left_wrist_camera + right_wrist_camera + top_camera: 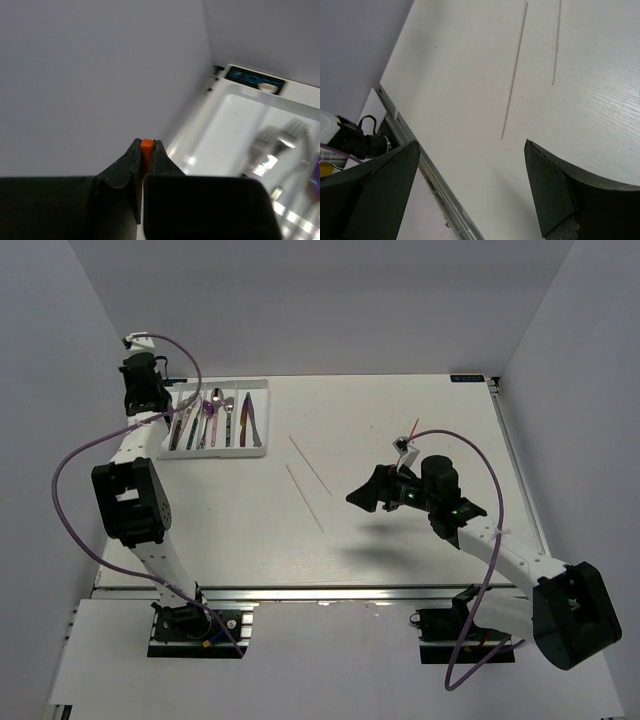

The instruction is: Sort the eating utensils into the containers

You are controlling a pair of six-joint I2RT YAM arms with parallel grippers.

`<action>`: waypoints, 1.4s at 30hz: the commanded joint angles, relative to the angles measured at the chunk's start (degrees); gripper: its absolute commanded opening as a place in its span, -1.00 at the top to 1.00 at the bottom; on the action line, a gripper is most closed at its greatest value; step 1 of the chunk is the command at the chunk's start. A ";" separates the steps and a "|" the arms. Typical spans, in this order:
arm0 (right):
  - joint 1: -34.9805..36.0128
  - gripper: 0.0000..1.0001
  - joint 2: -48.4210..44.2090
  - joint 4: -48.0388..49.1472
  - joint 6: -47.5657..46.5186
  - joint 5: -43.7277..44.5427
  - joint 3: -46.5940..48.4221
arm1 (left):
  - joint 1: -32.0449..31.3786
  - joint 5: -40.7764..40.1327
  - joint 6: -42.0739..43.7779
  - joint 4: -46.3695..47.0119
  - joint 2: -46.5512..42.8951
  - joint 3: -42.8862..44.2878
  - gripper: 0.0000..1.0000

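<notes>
Most utensils (215, 420) sit in the tray (225, 385), the left end effector (145, 141) pinches an orange-red stick (146, 148), and two pale chopsticks (305, 497) lie unsorted near the wide-open right end effector (470, 145).

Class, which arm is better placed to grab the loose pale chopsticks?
Probably right: the right gripper, open, hangs near the pale chopsticks; the left gripper, at the tray, grips an orange piece.

L arm reaches up over left end of tray (265, 390); L gripper (145, 150) pinched shut on thin orange piece (146, 145). R arm bent low, well right of tray; R gripper (368, 490) empty, jaws spread wide, pointing toward tray.
</notes>
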 commanded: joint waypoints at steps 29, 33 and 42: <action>1.23 -0.79 1.41 -2.74 -6.54 1.67 0.10 | 3.33 9.52 6.82 23.39 16.15 0.87 0.67; 1.23 -0.79 1.50 -3.09 -6.72 2.11 0.19 | 3.33 7.86 6.73 24.26 16.33 0.08 0.22; 1.23 -0.79 1.85 -5.02 -8.21 5.97 1.07 | 3.41 6.79 1.65 25.41 11.77 -1.76 -0.53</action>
